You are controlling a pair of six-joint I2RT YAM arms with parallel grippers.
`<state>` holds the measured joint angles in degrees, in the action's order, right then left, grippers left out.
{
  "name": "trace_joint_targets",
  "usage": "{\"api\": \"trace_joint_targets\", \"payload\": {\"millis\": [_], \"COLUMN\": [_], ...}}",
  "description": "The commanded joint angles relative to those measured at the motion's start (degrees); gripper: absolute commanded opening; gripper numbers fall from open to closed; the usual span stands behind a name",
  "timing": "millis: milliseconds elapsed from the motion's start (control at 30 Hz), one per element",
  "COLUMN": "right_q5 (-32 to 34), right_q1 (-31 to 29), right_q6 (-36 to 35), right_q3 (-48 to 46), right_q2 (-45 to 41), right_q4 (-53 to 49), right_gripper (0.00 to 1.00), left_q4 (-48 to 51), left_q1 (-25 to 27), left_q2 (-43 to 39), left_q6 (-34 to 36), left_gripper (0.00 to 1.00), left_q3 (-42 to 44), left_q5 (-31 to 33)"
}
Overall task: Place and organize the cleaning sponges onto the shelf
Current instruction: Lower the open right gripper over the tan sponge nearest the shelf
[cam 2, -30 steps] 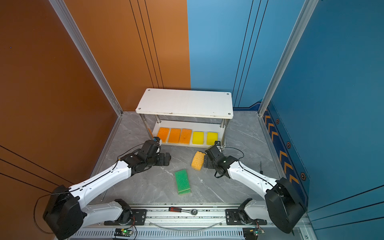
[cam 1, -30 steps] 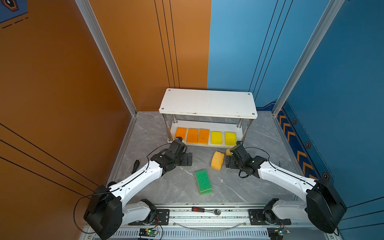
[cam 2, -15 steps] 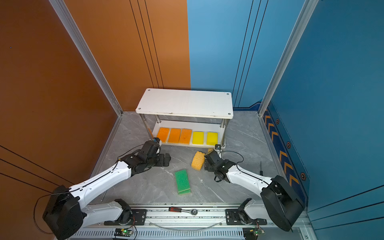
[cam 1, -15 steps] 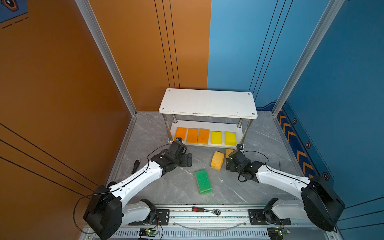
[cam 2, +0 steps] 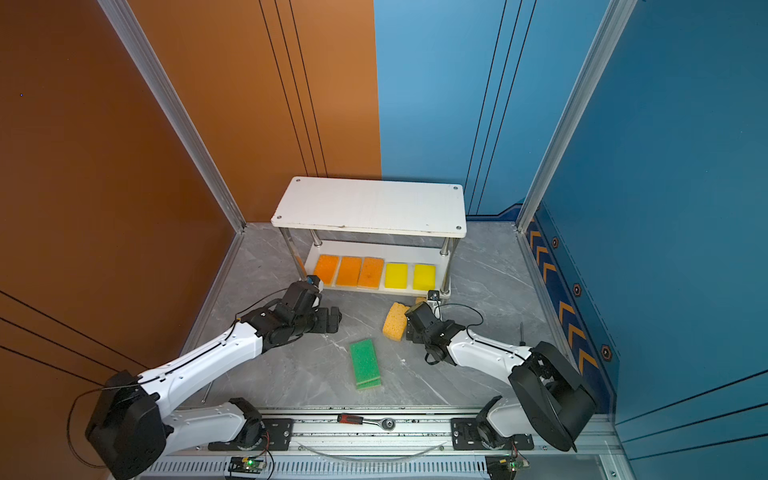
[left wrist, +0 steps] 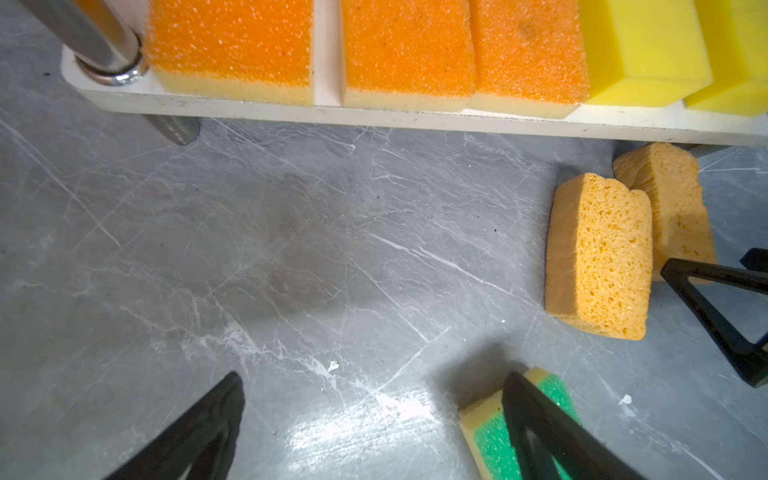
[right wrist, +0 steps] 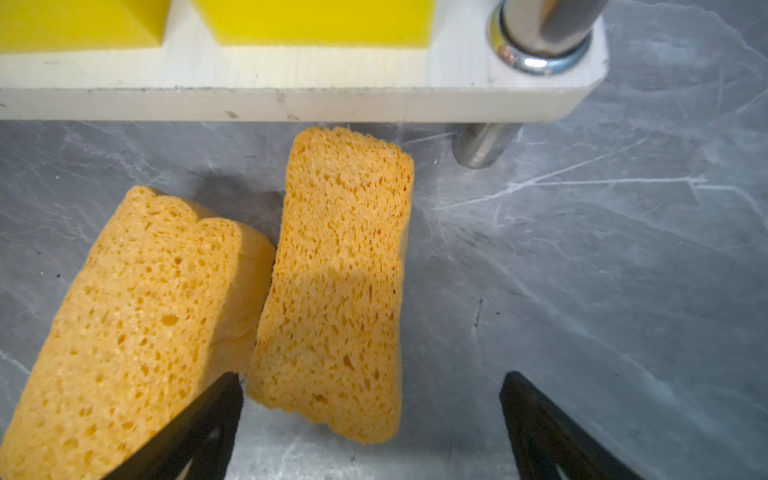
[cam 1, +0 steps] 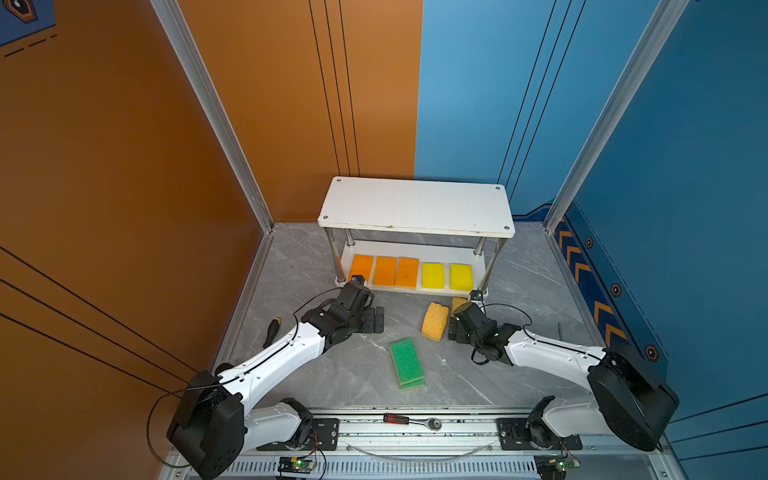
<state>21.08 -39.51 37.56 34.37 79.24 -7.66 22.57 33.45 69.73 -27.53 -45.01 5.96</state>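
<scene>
The shelf (cam 1: 415,203) stands at the back. Its lower board (right wrist: 291,83) carries three orange-topped sponges (cam 1: 384,271) and two yellow sponges (cam 1: 446,276) in a row. Two porous yellow-orange sponges lie on the floor in front of it, one (cam 1: 434,321) on edge and the other (right wrist: 340,270) flat beside it. My right gripper (right wrist: 372,415) is open and low behind them, the right-hand sponge's near end between its fingers. Two green-topped sponges (cam 1: 406,363) lie stacked mid-floor. My left gripper (left wrist: 374,415) is open over bare floor, one finger overlapping the green stack (left wrist: 490,436) in its wrist view.
A black-handled screwdriver (cam 1: 272,330) lies at the left wall beside my left arm. A thin tool (cam 1: 559,330) lies near the right wall. A red-handled ratchet (cam 1: 411,420) rests on the front rail. Chrome posts (left wrist: 104,45) stand at the shelf's corners.
My right gripper has moved lower behind the porous sponges. The left arm and all sponges have stayed put.
</scene>
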Motion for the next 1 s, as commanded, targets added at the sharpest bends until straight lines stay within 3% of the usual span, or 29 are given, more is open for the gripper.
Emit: {"api": "trace_joint_targets", "payload": {"millis": [0, 733, 967], "right_q5": [1.01, 2.65, 2.56], "right_q1": [-0.31, -3.48, -3.56], "right_q6": [1.11, 2.34, 1.71], "right_q3": [-0.36, -0.36, -0.37], "right_q2": [1.06, 8.53, 9.41], "right_q4": [1.3, 5.15, 5.46], "right_gripper": [0.96, 0.95, 0.86], "left_q4": [1.08, 1.05, 1.06], "left_q1": [0.56, 0.56, 0.68], "left_q2": [-0.52, 1.46, 1.1], "left_q6": [-0.43, 0.11, 0.11], "left_gripper": [0.98, 0.98, 0.98], "left_q3": [0.63, -0.3, 0.15], "left_q5": [0.99, 0.7, 1.07]}}
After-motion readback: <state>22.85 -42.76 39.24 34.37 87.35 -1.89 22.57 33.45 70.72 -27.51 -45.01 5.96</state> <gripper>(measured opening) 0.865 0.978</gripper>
